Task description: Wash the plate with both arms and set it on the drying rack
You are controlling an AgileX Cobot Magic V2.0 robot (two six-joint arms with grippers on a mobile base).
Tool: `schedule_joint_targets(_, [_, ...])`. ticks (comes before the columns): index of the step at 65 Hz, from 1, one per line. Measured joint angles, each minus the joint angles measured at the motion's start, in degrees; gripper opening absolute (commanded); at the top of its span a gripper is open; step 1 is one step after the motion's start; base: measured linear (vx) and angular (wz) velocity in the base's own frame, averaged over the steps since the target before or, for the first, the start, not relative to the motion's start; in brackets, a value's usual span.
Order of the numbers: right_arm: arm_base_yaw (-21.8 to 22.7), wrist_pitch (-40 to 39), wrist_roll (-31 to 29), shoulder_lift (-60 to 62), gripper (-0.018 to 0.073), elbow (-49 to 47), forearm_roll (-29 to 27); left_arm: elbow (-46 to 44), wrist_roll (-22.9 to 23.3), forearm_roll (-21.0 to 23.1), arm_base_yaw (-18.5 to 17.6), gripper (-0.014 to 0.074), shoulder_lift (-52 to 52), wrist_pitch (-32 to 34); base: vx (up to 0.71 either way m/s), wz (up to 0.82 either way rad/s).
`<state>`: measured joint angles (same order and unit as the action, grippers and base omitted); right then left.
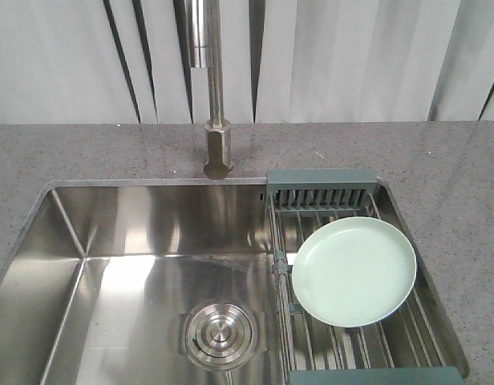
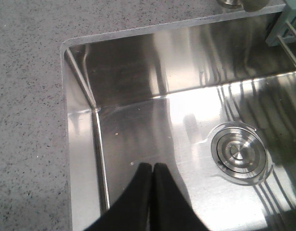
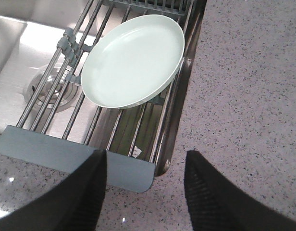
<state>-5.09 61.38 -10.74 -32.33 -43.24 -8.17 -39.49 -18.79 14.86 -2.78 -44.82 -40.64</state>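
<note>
plate (image 1: 354,271) lying flat, face up, on rods of drying rack (image 1: 289,321) across right end of sink (image 1: 127,233). left gripper (image 2: 153,168) by near left side of sink, jaws pressed together. right gripper (image 3: 144,166) above rack's near end and surface (image 3: 244,86), jaws spread, holding nothing.

Grey speckled countertop (image 1: 70,160); pale curtain (image 1: 351,56)

Faucet (image 1: 208,48) top and both arms cut off.
</note>
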Motion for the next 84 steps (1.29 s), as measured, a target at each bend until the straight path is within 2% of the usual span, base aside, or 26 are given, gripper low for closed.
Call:
schedule_joint_targets(17, [0.00, 0.00, 0.00, 0.00, 0.0372, 0.00, 0.00, 4.13, 1.14, 0.05, 0.00, -0.0007, 13.93, -3.42, 0.00, 0.00])
schedule_joint_targets(36, [0.00, 0.00, 0.00, 0.00, 0.0372, 0.00, 0.00, 4.75, 1.28, -0.14, 0.06, -0.0007, 18.97, -4.20, 0.00, 0.00])
schedule_joint_targets(45, [0.00, 0.00, 0.00, 0.00, 0.0372, 0.00, 0.00, 9.19, 1.34, -0.21, 1.72, -0.0007, 25.51, 0.37, 0.00, 0.00])
schedule_joint_targets(55, [0.00, 0.00, 0.00, 0.00, 0.0372, 0.00, 0.00, 15.78, 2.45, -0.27, 1.84, -0.0007, 31.27, 9.07, 0.00, 0.00])
schedule_joint_targets(66, [0.00, 0.00, 0.00, 0.00, 0.0372, 0.00, 0.00, 24.48, 8.11, -2.05, 1.84, -0.0007, 36.75, 18.12, 0.00, 0.00])
schedule_joint_targets(76, [0.00, 0.00, 0.00, 0.00, 0.0372, 0.00, 0.00, 29.23, 17.46, -10.26, 1.84, -0.0007, 42.28, 19.52, 0.00, 0.00])
schedule_joint_targets(84, [0.00, 0.00, 0.00, 0.00, 0.0372, 0.00, 0.00, 31.91, 21.03, -13.40, 1.84, -0.0007, 43.95, 20.75, 0.00, 0.00])
